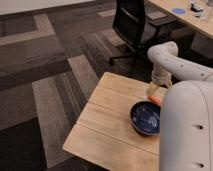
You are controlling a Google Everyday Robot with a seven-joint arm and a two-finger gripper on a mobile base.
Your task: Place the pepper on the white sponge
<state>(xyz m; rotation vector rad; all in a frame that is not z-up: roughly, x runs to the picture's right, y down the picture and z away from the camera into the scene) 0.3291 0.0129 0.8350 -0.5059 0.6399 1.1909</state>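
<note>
Tool point(153, 91), jaws wide apart, over the tabletop point(110, 117); pepper point(157, 100) just beneath, beside the blue bowl point(144, 119).

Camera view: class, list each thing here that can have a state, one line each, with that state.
gripper: open, low over the wooden table's far side, just above the pepper.
pepper: by the blue bowl's far rim, not on any sponge.
blue bowl: upright on the table, nothing seen inside.
office chair: upright, unoccupied.
white sponge: not visible.
</note>
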